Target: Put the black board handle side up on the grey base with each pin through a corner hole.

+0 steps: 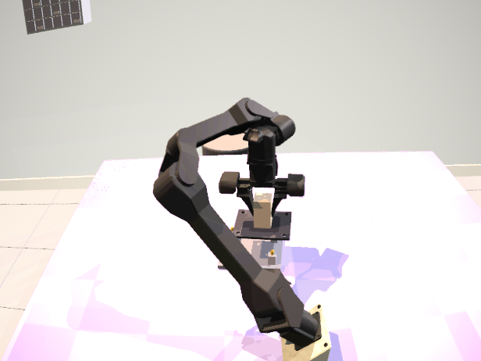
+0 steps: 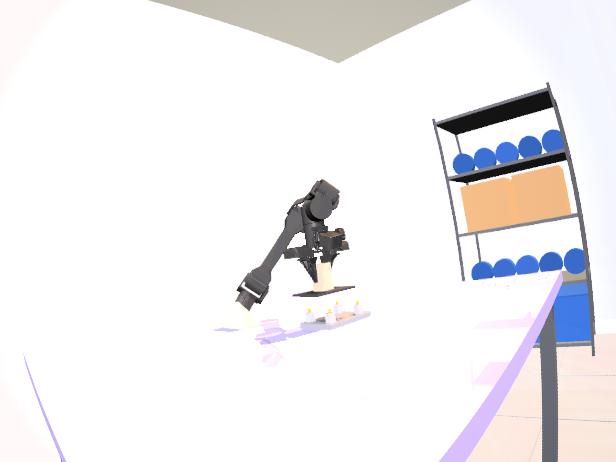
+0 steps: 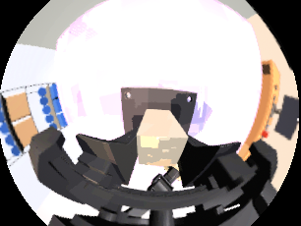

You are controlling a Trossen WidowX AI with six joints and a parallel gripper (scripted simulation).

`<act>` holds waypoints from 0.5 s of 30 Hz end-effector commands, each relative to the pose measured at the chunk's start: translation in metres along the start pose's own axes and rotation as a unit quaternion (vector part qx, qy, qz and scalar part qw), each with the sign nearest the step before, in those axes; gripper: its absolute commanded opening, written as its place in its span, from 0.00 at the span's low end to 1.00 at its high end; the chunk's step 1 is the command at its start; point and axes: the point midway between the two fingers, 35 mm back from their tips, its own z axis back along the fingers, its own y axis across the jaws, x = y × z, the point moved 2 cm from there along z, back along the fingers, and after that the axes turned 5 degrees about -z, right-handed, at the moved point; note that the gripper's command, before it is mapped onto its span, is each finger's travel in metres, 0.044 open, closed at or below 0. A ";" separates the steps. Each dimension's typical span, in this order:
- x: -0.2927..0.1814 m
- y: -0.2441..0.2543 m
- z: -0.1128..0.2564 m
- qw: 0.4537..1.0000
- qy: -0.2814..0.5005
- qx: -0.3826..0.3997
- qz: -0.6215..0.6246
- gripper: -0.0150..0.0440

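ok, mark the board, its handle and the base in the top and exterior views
black board (image 1: 282,224) (image 2: 345,289): top and exterior views, bare upper face
handle (image 1: 262,215) (image 2: 323,277): top and exterior views, side face
grey base (image 1: 252,254) (image 2: 320,325): top view, plate surface; exterior view, near edge

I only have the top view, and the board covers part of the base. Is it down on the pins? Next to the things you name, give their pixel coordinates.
Observer: No. The exterior view shows a gap between the board (image 1: 282,223) (image 2: 306,293) (image 3: 132,105) and the pins (image 1: 272,252) (image 2: 329,311).
Operator: I see just two pins. Are the others there?
Observer: Yes, the exterior view shows all four, each atop a post on the base (image 1: 250,247) (image 2: 345,320).
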 end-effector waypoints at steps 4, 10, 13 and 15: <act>-0.004 0.019 0.003 1.000 -0.005 0.002 0.006 0.25; -0.006 0.025 0.001 1.000 -0.003 0.004 0.008 0.25; -0.005 0.021 -0.001 1.000 0.002 0.004 0.006 0.25; -0.005 0.021 -0.001 1.000 0.002 0.004 0.006 0.25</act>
